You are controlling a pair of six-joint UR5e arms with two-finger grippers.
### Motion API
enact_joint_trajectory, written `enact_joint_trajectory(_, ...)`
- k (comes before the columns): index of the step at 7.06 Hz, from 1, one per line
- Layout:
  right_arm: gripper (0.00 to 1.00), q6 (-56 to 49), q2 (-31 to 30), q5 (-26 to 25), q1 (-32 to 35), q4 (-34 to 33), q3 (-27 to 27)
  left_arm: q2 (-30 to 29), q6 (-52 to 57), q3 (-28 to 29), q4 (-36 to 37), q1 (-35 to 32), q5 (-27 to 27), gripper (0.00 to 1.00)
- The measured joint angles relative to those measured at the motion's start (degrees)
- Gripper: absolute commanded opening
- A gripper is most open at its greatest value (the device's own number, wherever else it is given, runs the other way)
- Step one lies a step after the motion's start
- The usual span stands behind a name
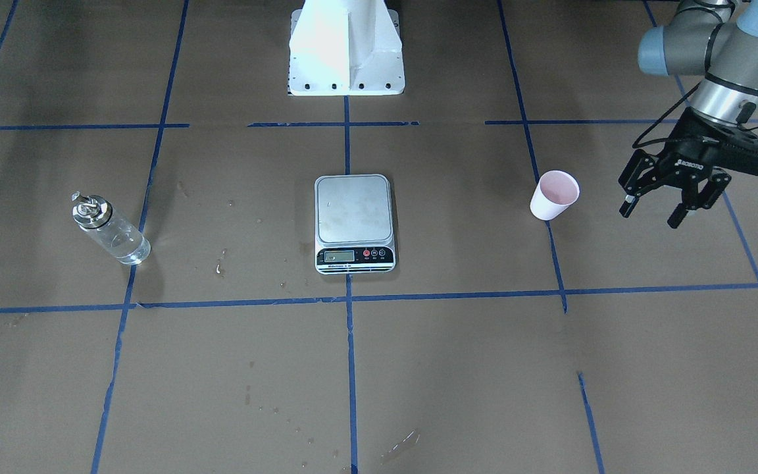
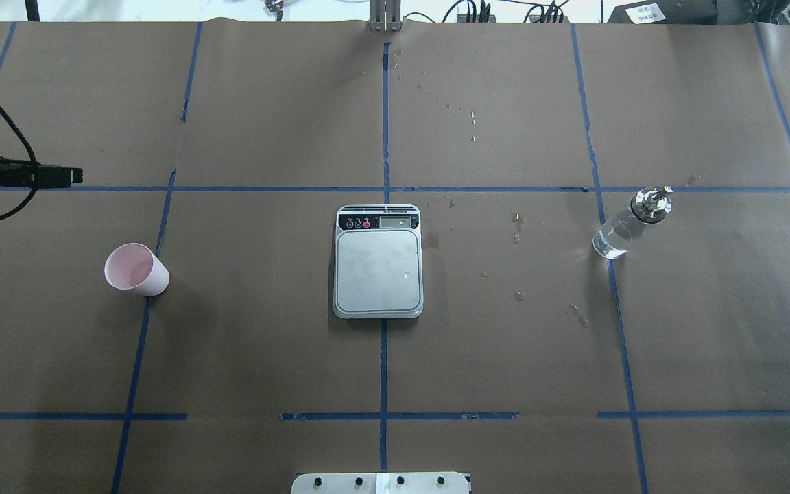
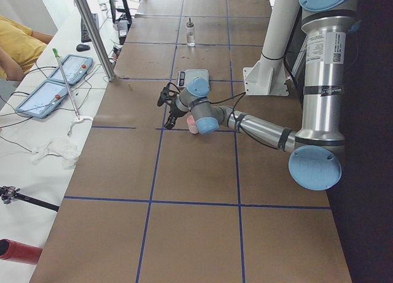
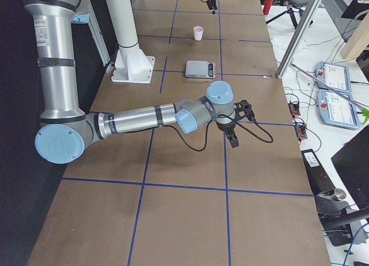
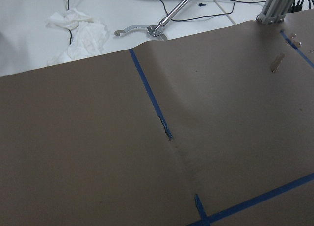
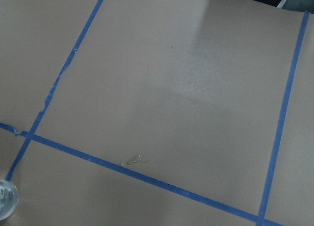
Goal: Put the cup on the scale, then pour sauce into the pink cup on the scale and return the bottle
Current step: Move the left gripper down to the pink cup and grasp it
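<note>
The left claw (image 1: 650, 217) hangs open near the cup (image 1: 555, 195), which stands on the worktop (image 1: 458, 368) well apart from the scale (image 1: 353, 210). An off-centre or hard pinch may tip or crush the cup. The state of the right claw (image 4: 233, 138) cannot be told

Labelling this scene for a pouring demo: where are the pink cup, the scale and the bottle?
cup (image 2: 134, 269): overhead exterior view, on its pink inside.
scale (image 2: 378, 269): overhead exterior view, middle of the steel platform.
bottle (image 2: 618, 232): overhead exterior view, on the clear glass body.
</note>
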Motion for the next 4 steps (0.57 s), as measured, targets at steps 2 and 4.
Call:
enact_joint_trajectory(2,1.00,0.19,-0.04,0.00,0.00,0.01,-0.02,2.19,-8.98,-4.30,5.21,7.88,5.83,0.62)
enact_joint_trajectory(4,1.00,0.21,-0.05,0.00,0.00,0.01,-0.04,2.22,-12.67,-4.43,6.18,12.38,8.34,0.59)
